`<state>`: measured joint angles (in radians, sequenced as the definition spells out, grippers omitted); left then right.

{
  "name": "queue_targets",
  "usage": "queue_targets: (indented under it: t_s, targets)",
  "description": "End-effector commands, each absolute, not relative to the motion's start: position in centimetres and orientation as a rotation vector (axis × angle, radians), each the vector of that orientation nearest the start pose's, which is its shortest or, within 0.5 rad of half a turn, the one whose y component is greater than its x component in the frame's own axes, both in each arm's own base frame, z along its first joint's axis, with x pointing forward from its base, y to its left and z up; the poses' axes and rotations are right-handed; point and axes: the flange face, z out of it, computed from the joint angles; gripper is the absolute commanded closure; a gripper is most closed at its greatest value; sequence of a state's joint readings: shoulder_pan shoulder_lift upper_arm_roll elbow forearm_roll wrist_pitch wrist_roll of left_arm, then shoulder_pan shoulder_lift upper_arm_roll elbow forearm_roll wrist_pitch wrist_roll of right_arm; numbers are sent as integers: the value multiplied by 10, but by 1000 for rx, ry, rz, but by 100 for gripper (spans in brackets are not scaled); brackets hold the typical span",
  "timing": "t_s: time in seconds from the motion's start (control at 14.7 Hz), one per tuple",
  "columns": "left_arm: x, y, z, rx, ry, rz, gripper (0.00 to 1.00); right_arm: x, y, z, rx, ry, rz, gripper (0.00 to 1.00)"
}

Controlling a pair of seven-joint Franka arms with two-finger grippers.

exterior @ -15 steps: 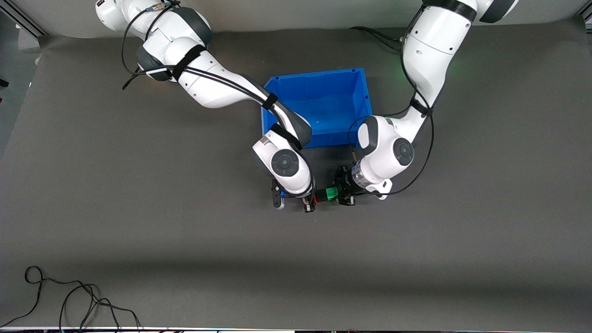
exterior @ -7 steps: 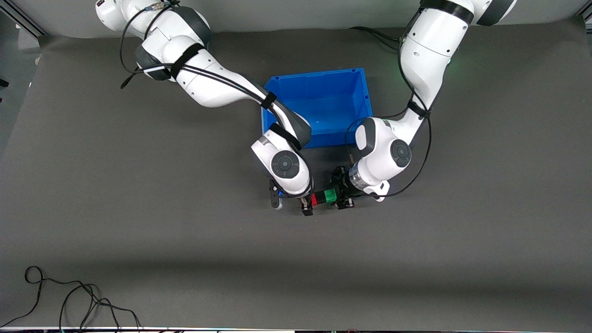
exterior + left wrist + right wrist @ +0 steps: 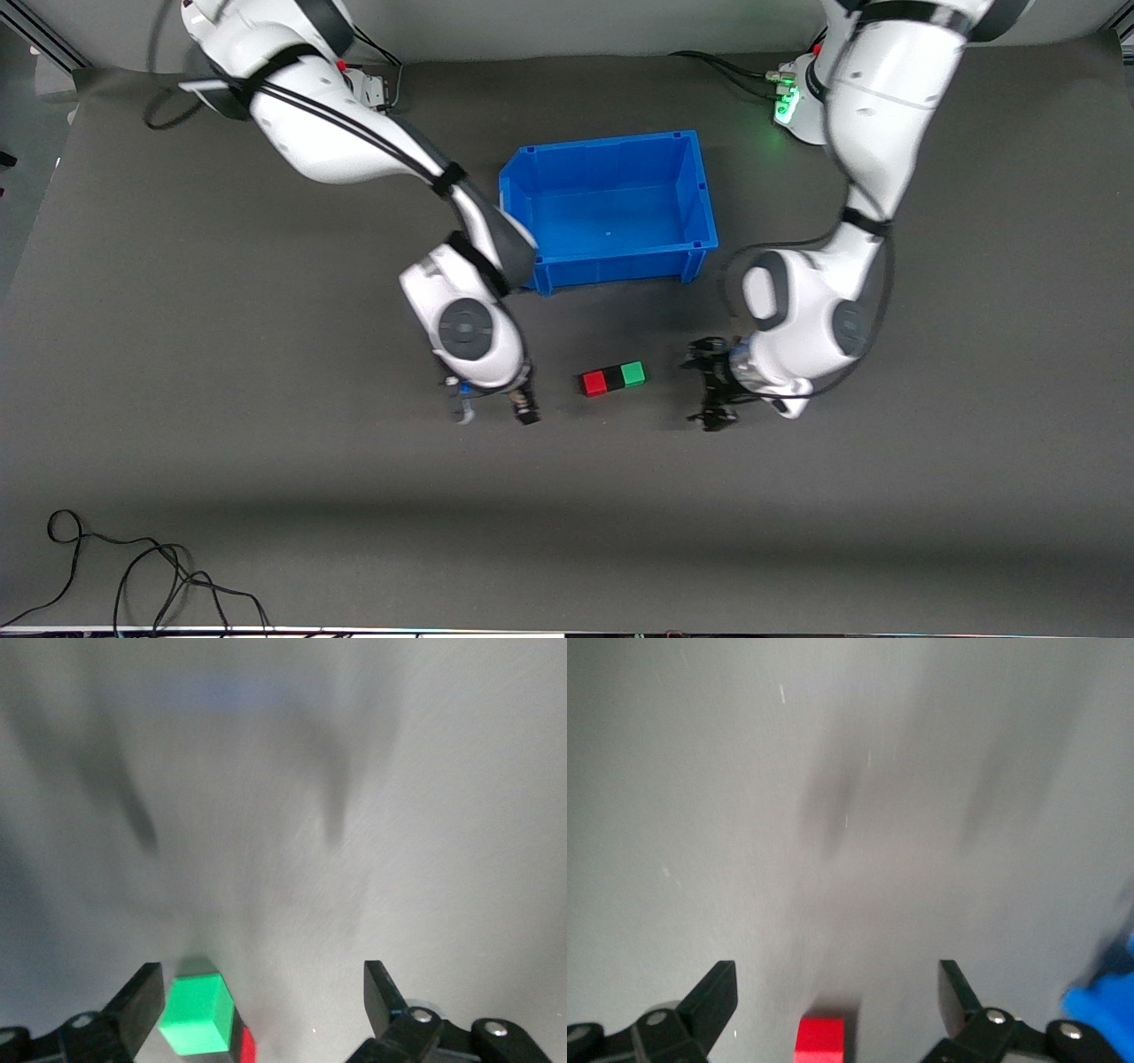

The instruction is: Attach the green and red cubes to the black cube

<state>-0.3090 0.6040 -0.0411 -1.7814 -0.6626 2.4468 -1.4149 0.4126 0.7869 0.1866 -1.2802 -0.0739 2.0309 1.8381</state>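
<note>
**Cubes joined in a row; both grippers empty and standing clear**

I find the blue bin (image 3: 609, 211) on the grey mat (image 3: 266, 496), with nothing visible inside it; nearer the front camera than the bin lie the three cubes in one row on the mat, touching; the red cube (image 3: 594, 383) sits toward the right arm's end, the green cube (image 3: 633, 374) toward the left arm's end, and the black cube (image 3: 613, 378) between them, hard to tell from the mat.

The right gripper (image 3: 493, 409) is beside the row at the red end, apart from it, fingers spread wide and holding nothing; the left gripper (image 3: 711, 390) is beside the green end, likewise apart, fingers spread and empty; both wrist views confirm a bare gap between the fingers.

My judgement: the attaching step looks done, since the row appears closed on both faces; whether the joints hold I cannot tell. The next move calls only for drawing both arms away without brushing the row.
</note>
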Motion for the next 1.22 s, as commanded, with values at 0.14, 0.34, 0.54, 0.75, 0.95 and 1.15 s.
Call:
queue_targets:
  t_s: [0.14, 0.34, 0.54, 0.75, 0.95, 1.15]
  targets:
    - [630, -102, 297, 2341, 1713, -452, 0, 610, 304, 345, -2654, 1712, 84, 0]
    - [625, -48, 343, 2553, 1492, -439, 0, 605, 254, 382, -2867, 1420, 120, 0]
    - [627, -16, 395, 2706, 1323, -422, 0, 598, 199, 437, -3008, 1177, 129, 0]
    - [634, -8, 454, 2794, 1143, -428, 0, 571, 128, 474, -3070, 968, 91, 0]
    - [635, -4, 491, 2931, 881, -381, 0, 556, 80, 496, -3147, 676, 103, 0]
    - [625, -8, 529, 3056, 471, -269, 0, 549, 57, 533, -3191, 285, 13, 0]
